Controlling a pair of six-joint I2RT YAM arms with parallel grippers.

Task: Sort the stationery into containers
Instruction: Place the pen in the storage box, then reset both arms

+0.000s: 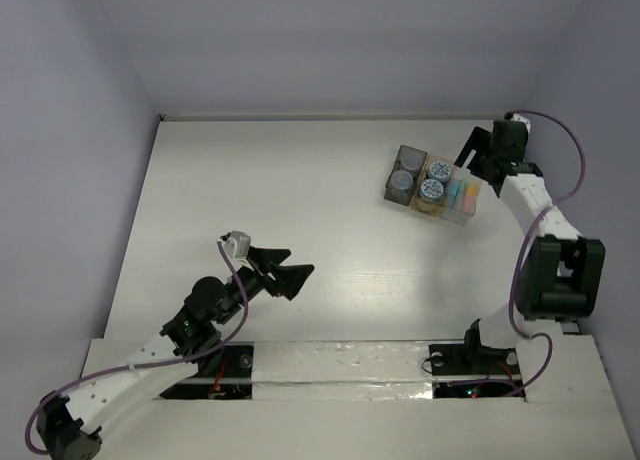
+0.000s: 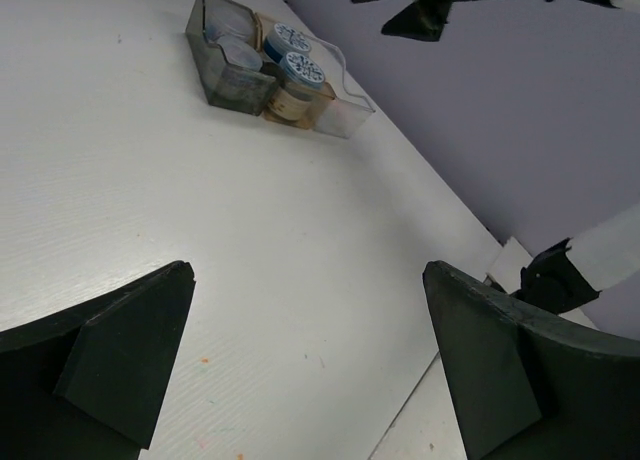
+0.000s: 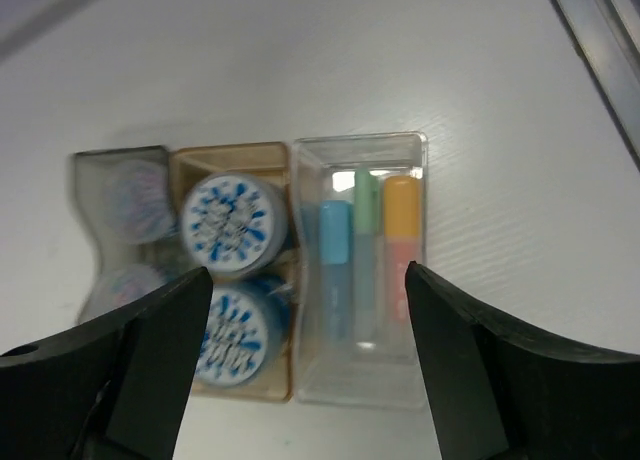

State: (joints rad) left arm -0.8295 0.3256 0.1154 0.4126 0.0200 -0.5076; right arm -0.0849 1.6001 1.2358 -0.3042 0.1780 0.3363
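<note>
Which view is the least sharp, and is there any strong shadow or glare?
Right wrist view: least sharp, jars and pastel sticks look soft. Left wrist view: trays clearer, left gripper dark, nearly featureless. Top external view: even light, no strong shadow or glare.

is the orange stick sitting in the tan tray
No, the orange stick lies in the clear tray, while the tan tray holds two blue-topped jars.

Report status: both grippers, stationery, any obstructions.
Left gripper open, empty, away from trays. Right gripper open above them. Sticks in clear tray, jars in tan tray and grey tray. No loose stationery or obstruction seen.
</note>
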